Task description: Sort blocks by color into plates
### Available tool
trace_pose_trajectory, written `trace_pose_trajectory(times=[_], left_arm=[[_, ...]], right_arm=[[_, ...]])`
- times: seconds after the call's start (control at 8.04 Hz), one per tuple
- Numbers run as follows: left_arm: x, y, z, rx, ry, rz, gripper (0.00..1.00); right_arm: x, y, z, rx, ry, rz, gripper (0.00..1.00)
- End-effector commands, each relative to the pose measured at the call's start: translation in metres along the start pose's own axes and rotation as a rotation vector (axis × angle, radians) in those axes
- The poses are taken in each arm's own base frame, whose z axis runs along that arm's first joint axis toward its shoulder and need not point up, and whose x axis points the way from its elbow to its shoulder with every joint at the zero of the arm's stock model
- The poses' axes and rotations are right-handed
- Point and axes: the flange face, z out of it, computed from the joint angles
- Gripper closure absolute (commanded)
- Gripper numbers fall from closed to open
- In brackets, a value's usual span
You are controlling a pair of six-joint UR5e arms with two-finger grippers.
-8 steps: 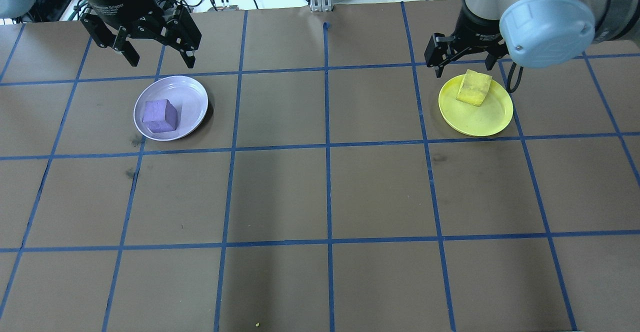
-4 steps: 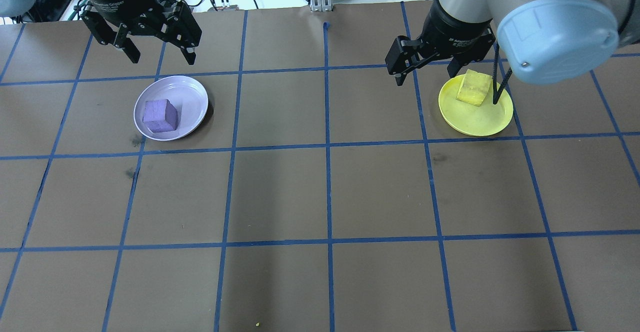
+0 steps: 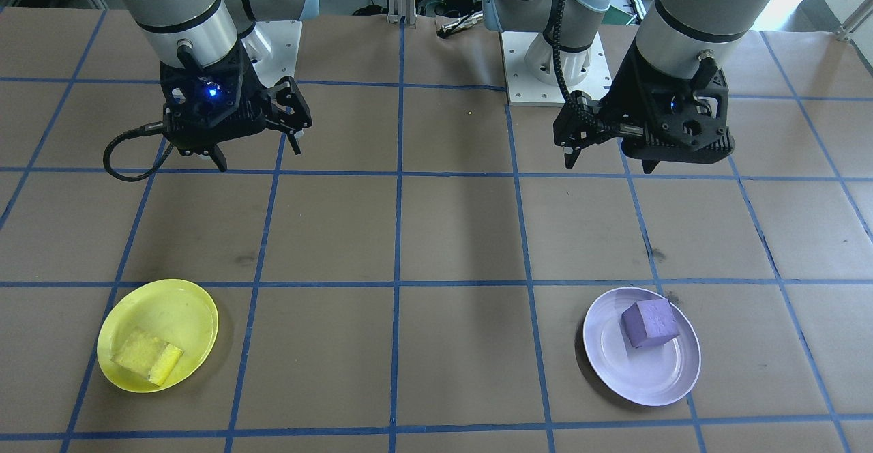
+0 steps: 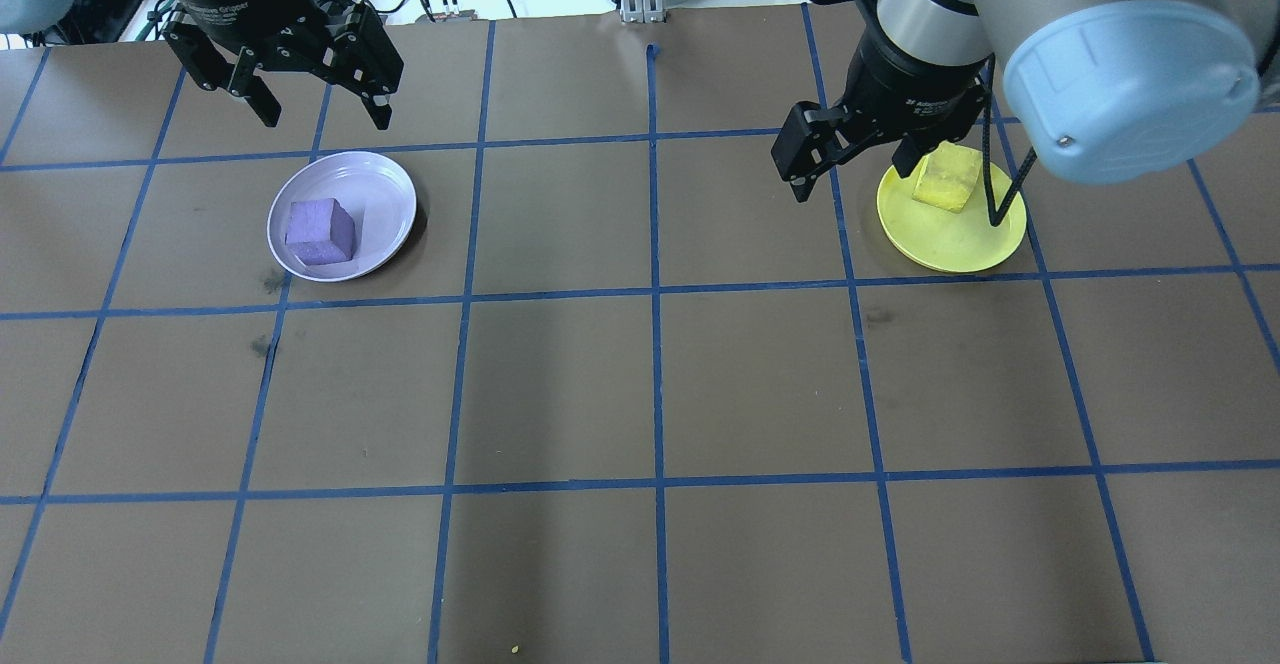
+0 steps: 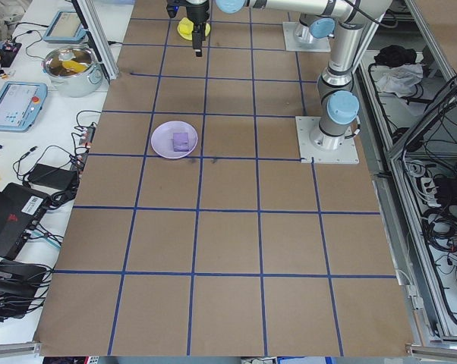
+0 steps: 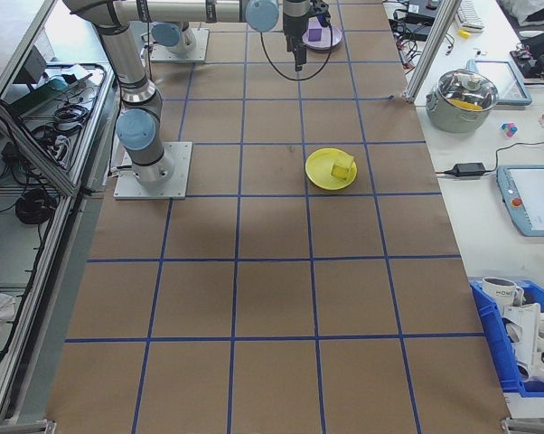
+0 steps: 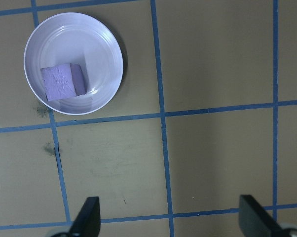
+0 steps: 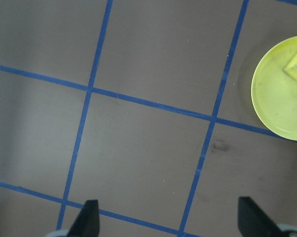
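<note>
We find both blocks already sitting in plates of their own colour. The purple block (image 4: 319, 232) lies flat in the lavender plate (image 4: 385, 194), toward its left side in the overhead view. The yellow block (image 4: 946, 178) is in the yellow plate (image 4: 950, 249), near the far rim and tilted, one edge seemingly propped on the rim.

Our left tool (image 4: 318, 94) hangs above the tabletop (image 4: 650, 384) beyond the lavender plate, fingers spread wide and holding nothing; its wrist view shows both fingertips far apart over bare brown surface. Our right tool (image 3: 256, 153) is likewise spread and empty, raised beside the yellow plate rather than over the block.

We judge the sorting as good as done, with no block left on the tabletop.

Should we need to reseat the yellow block, we judge it light and soft: the faces look rough and foam-like, so they should grip well and give a little under pressure. We would take it across two opposite flat faces, near the middle, closing gently so it does not squash or twist. Because it leans on the rim, a touch from one finger first could tip it or shift the light plate.
</note>
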Motion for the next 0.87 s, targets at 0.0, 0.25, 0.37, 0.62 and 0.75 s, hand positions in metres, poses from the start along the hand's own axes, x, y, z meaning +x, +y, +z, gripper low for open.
trace_pose_trajectory(times=[0.0,0.25,0.37,0.62,0.75], left_arm=[[-0.001,0.001,-0.003,0.006,0.0,-0.002,0.0],[-0.001,-0.002,-0.001,0.007,0.0,-0.002,0.0],[-0.001,-0.001,-0.002,0.009,0.0,-0.002,0.0],[-0.004,-0.005,0.002,0.002,0.0,-0.016,0.0],[-0.002,-0.005,0.006,-0.007,-0.001,-0.016,0.0]], right_arm=[[0.004,0.011,0.001,-0.055,0.049,0.043,0.0],[0.009,0.011,0.0,-0.051,0.072,0.152,0.0],[0.013,0.011,0.0,-0.051,0.082,0.164,0.0],[0.016,0.011,0.0,-0.051,0.087,0.173,0.0],[0.025,0.012,-0.001,-0.054,0.119,0.181,0.0]])
